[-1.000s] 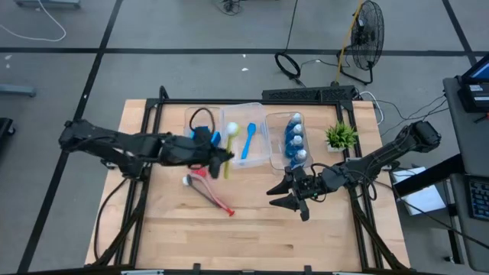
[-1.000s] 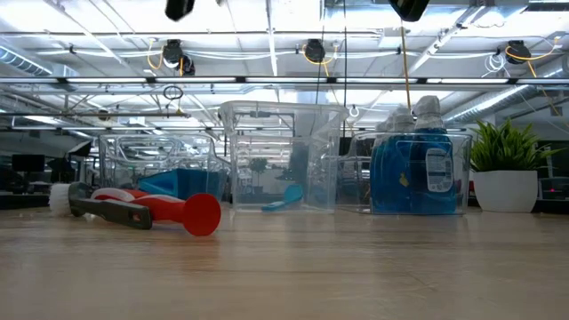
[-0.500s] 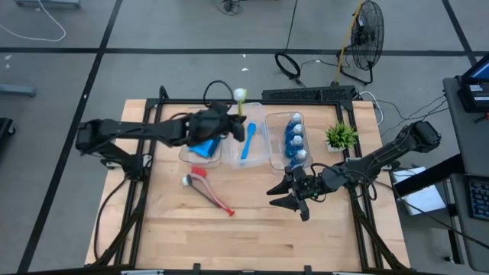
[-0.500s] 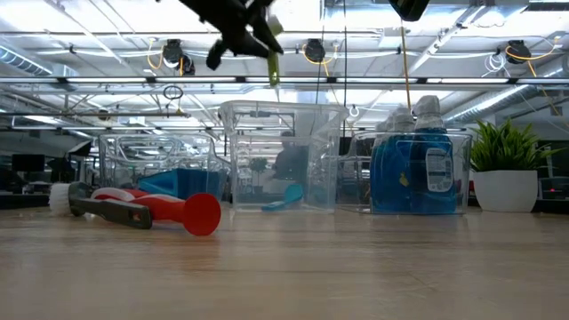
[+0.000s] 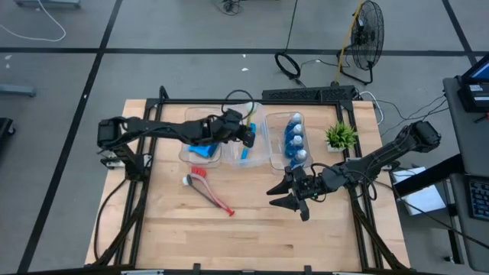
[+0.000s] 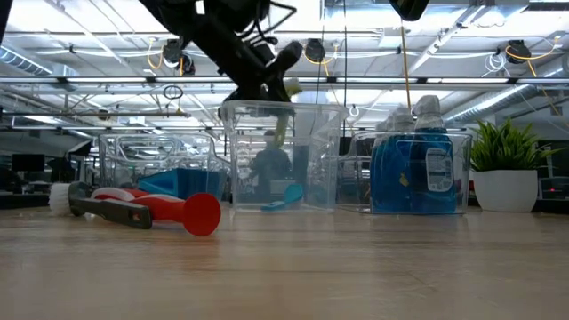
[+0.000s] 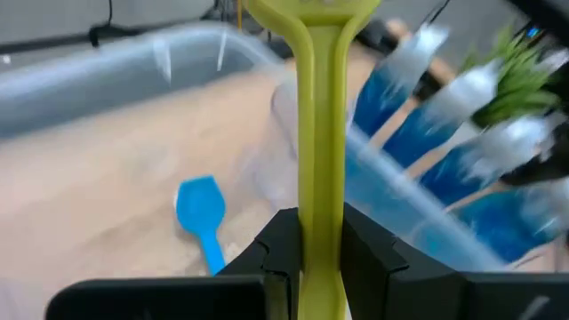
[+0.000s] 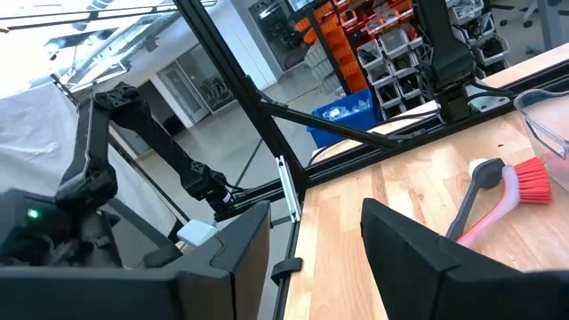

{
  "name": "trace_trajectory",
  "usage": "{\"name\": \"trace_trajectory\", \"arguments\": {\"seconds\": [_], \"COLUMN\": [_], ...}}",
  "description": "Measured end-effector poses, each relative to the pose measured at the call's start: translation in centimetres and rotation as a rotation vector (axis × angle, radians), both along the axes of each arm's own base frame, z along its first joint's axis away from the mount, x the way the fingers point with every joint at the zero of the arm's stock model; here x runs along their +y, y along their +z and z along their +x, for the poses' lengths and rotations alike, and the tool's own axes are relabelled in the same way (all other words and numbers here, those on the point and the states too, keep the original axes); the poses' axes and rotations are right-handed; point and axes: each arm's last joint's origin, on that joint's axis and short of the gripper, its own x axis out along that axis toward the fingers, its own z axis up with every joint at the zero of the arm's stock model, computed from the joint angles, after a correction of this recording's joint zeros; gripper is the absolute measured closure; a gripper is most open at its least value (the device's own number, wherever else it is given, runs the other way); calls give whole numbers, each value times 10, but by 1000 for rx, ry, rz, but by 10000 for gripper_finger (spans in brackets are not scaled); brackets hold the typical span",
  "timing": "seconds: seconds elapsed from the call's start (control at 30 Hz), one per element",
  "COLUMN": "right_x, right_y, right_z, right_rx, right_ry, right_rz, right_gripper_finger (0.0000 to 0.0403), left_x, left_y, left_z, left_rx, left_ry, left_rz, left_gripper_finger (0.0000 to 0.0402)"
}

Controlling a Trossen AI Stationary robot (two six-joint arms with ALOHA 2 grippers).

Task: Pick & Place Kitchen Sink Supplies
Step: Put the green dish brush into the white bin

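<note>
The yellow-green long-handled dish brush point(image 7: 318, 133) is clenched in the left gripper's point(image 5: 246, 134) fingers and hangs head-up over the middle clear plastic bin point(image 5: 252, 156), where a light blue spatula point(image 7: 203, 216) already lies. The right gripper point(image 5: 294, 197) waits over the bare table point(image 5: 229, 244) near the front, its fingers parted and holding nothing. A red dish brush point(image 5: 208, 189) lies on the table in front of the bins. I reckon the risk is the long handle: released tilted, it could catch the bin's rim and tip out, or knock the neighbouring bin of blue-and-white bottles point(image 5: 294, 139). Half a second ago the left arm held this brush farther back and to the left, above the middle bin's back edge; now it has swung across and come lower.
</note>
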Motion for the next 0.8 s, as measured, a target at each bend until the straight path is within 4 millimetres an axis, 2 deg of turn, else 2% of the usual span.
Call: {"name": "trace_trajectory", "arguments": {"seconds": [0.13, 0.8], "right_x": [0, 0], "right_y": [0, 0], "right_z": [0, 0], "right_rx": [0, 0], "right_ry": [0, 0], "right_rz": [0, 0], "right_gripper_finger": [236, 236], "left_x": [0, 0], "left_y": [-13, -17], "left_z": [1, 0], "left_rx": [64, 87], "left_ry": [11, 0], "left_rz": [-30, -66], "left_gripper_finger": [346, 346]}}
